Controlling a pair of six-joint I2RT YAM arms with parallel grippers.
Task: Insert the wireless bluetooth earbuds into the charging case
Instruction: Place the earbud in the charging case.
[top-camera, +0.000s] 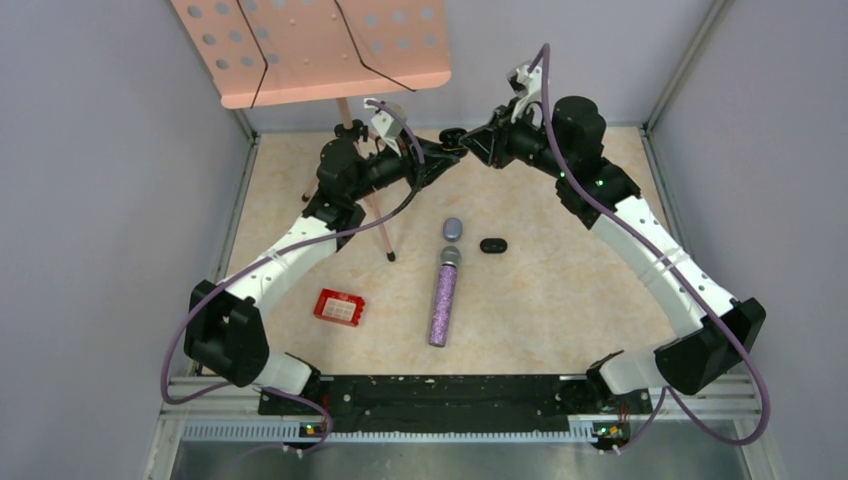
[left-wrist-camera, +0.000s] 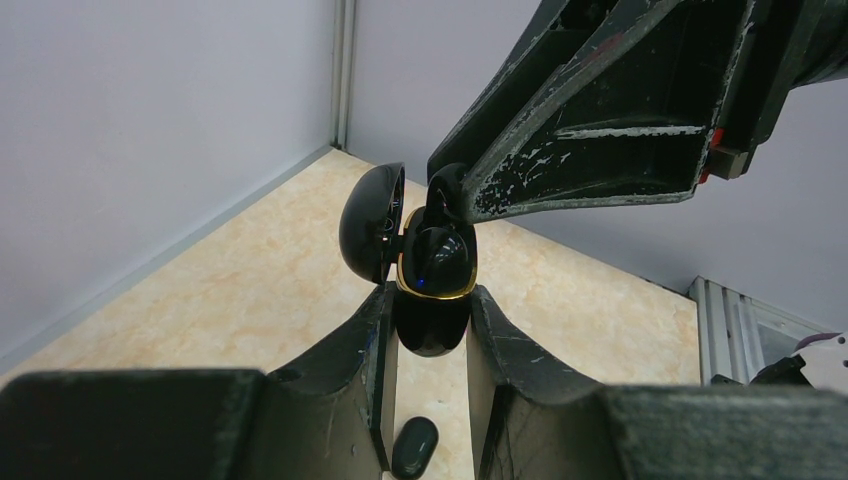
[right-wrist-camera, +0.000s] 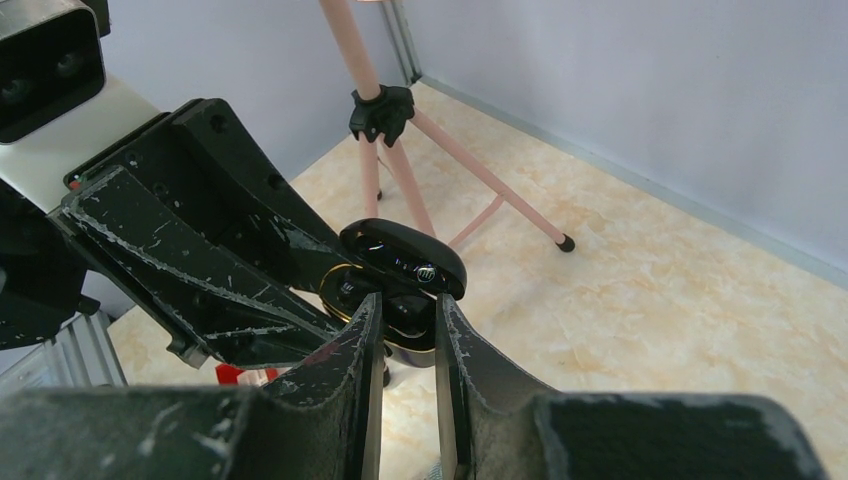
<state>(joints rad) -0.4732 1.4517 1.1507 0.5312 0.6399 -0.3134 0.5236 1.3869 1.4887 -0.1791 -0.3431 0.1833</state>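
My left gripper (top-camera: 438, 160) is shut on an open glossy black charging case (left-wrist-camera: 433, 290) with a gold rim, held up in the air; its lid (left-wrist-camera: 372, 222) is swung to the back. My right gripper (top-camera: 470, 145) comes from the opposite side, and its fingertips (left-wrist-camera: 480, 195) hold a black earbud (left-wrist-camera: 446, 190) right at the case's open top. In the right wrist view the earbud (right-wrist-camera: 405, 309) sits between my fingers (right-wrist-camera: 366, 325), under the lid (right-wrist-camera: 405, 258). The pale purple earbuds are out of view.
On the table lie a closed pale purple case (top-camera: 452, 228), a closed black case (top-camera: 492, 245), a purple glitter microphone (top-camera: 444, 295) and a red box (top-camera: 339, 306). A pink music stand (top-camera: 320, 45) with tripod legs (right-wrist-camera: 480, 175) stands at the back left.
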